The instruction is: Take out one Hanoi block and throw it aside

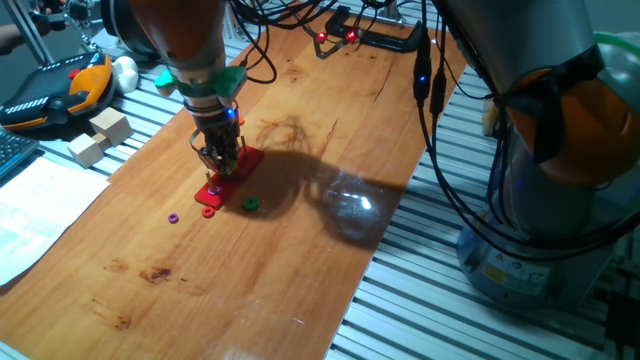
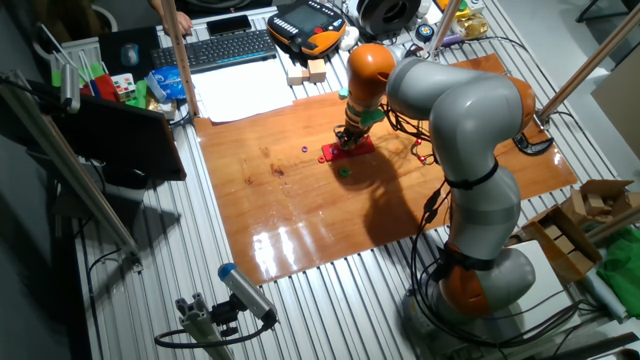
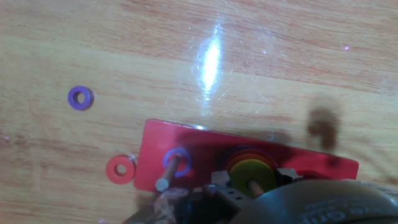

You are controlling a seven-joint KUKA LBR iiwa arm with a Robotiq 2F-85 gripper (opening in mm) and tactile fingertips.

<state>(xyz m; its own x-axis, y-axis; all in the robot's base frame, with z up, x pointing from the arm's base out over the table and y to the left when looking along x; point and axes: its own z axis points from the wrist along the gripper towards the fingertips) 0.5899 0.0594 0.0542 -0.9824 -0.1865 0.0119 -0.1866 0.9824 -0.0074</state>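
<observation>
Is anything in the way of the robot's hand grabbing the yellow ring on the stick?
Nothing visible is. The flat yellow ring tops the stack on its peg on the red plastic base, and the gripper is right above it. The fingers themselves are hard to see.

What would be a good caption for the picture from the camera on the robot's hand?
Hand view: a yellow ring tops a peg stack on the red base; a red ring and purple ring lie loose.

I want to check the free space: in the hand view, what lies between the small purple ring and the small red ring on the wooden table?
Only bare wooden table shows between the small purple ring and the small red ring in the hand view.
</observation>
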